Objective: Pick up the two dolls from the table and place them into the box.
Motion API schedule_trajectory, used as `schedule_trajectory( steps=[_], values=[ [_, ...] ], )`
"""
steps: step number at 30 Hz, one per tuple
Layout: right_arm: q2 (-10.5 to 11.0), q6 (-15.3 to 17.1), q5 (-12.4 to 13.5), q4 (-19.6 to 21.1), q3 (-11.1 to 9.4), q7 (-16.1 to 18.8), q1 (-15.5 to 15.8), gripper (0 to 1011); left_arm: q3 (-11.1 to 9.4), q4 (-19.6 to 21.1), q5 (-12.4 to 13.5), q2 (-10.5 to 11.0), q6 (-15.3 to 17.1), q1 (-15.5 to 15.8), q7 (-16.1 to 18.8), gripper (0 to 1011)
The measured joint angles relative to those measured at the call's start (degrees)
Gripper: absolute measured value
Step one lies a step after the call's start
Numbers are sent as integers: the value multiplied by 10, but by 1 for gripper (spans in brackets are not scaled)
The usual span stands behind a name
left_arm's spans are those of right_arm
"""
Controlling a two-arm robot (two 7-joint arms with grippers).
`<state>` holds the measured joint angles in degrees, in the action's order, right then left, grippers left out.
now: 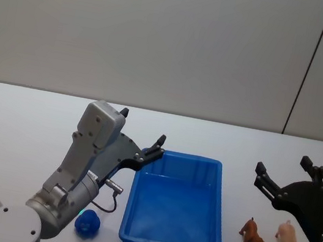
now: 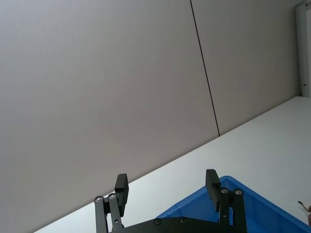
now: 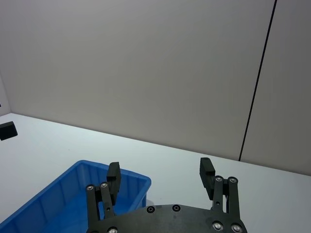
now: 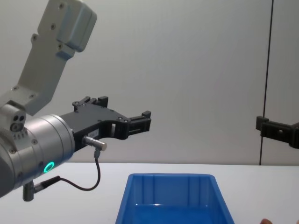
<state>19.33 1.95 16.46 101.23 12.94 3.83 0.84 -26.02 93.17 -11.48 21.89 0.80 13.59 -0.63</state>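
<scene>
The blue box point(image 1: 175, 207) point(image 4: 173, 198) sits empty in the middle of the white table point(image 1: 16, 134). Two dolls stand on the table to its right: a brown animal point(image 1: 252, 240) and a pink pig point(image 1: 288, 241). My left gripper point(image 1: 142, 126) point(image 2: 166, 180) point(image 4: 124, 108) is open in the air above the box's far left corner, holding nothing. Open as well, my right gripper point(image 1: 283, 164) point(image 3: 160, 169) hovers above and behind the two dolls. The box's rim point(image 2: 262, 213) point(image 3: 73, 189) appears in both wrist views.
A small blue lumpy object point(image 1: 88, 223) lies on the table left of the box, beside my left arm. A grey wall with a dark vertical seam point(image 1: 310, 65) stands behind the table. Bare tabletop stretches to the far left and behind the box.
</scene>
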Motion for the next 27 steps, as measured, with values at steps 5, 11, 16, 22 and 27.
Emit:
schedule_trajectory(
  steps=[5,11,16,22,27],
  values=[
    [0,0,0,0,0,0,0,1001,0,0,0,0,0,0,0,1001],
    [0,0,0,0,0,0,0,1000,0,0,0,0,0,0,0,1001],
    [0,0,0,0,0,0,0,1000,0,0,0,0,0,0,0,1001],
    [0,0,0,0,0,0,0,1001,0,0,0,0,0,0,0,1001],
    [1,0,0,-2,-1,1,-1,1000,0,0,0,0,0,0,0,1001]
  ],
)
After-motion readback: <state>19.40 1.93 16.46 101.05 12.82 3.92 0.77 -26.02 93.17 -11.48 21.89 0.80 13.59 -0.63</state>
